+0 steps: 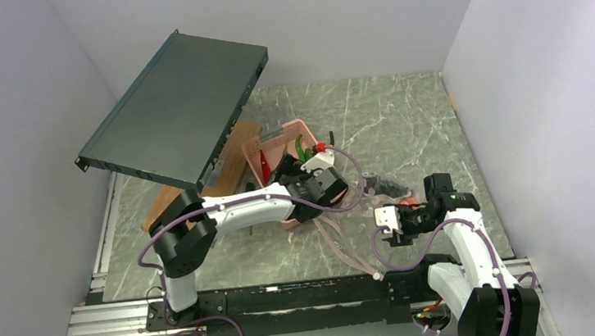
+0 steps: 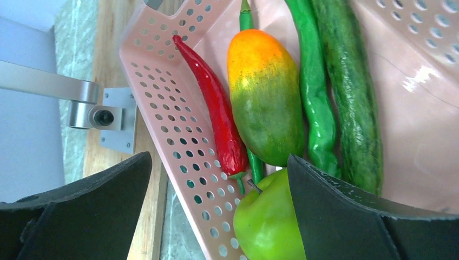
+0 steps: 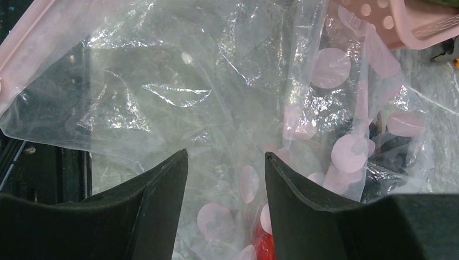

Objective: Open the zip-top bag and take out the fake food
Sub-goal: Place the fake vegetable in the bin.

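From above, the left pincer (image 1: pixel 293 171) hung over the pink basket (image 1: pixel 263 148) near the middle of the table (image 1: pixel 404 116); its opening could not be judged from there. The clear zip-top bag (image 1: pixel 344 242) lay crumpled on the table at about 5 o'clock from the basket, with the right pincer (image 1: pixel 389 231) at the bag's 5 o'clock edge. A dark tilted panel (image 1: pixel 177 105) stood at 10 o'clock from the basket, above a wooden board (image 1: pixel 232 162).

In the left wrist view, the left pincer (image 2: pixel 219 160) stood wide and gripped nothing. One finger was outside the wall of the pink basket (image 2: pixel 162 97), the other inside. In the basket lay a red chili (image 2: pixel 216 108), an orange-and-green mango (image 2: pixel 265 97) at its 3 o'clock, a long green pepper (image 2: pixel 316 103), a cucumber (image 2: pixel 349 92) and, at 6 o'clock, a lime-green apple (image 2: pixel 265 222).

In the right wrist view, the right pincer (image 3: pixel 224 157) was parted by a modest gap, with the zip-top bag (image 3: pixel 162 92) spread beyond it. The pink zip strip (image 3: pixel 27 49) ran at 10 o'clock. Through the pink-dotted film showed a red piece (image 3: pixel 264 246) at 6 o'clock and dark grapes (image 3: pixel 389 154) at 3 o'clock.
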You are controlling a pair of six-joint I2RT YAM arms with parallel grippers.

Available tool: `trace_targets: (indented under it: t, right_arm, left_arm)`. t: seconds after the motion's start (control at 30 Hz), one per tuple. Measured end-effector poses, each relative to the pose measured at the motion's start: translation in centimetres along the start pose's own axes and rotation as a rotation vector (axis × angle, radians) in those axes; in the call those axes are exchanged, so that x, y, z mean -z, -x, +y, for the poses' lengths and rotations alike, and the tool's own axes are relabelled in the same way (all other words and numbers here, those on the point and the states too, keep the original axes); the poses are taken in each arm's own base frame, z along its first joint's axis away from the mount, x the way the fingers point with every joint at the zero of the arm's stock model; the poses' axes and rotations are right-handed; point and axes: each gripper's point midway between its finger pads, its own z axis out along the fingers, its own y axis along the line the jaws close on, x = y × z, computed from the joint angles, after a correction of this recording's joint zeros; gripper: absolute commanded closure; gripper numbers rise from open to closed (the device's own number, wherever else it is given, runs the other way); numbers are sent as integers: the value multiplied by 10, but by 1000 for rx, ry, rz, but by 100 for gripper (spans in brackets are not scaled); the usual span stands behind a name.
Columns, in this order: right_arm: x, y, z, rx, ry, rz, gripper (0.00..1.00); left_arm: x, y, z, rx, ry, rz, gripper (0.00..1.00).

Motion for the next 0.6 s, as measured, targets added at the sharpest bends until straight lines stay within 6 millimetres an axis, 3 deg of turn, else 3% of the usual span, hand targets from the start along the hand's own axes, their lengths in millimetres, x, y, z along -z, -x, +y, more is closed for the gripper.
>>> trace_targets:
  t: [0.37, 0.6]
  right_arm:
    - [0, 0, 0, 1, -1, 0, 43]
    - [1, 0, 1, -5, -5, 2, 42]
  left_arm:
    - [52, 32, 19, 207, -260, -61, 0]
    - [81, 24, 2, 255, -502, -62, 0]
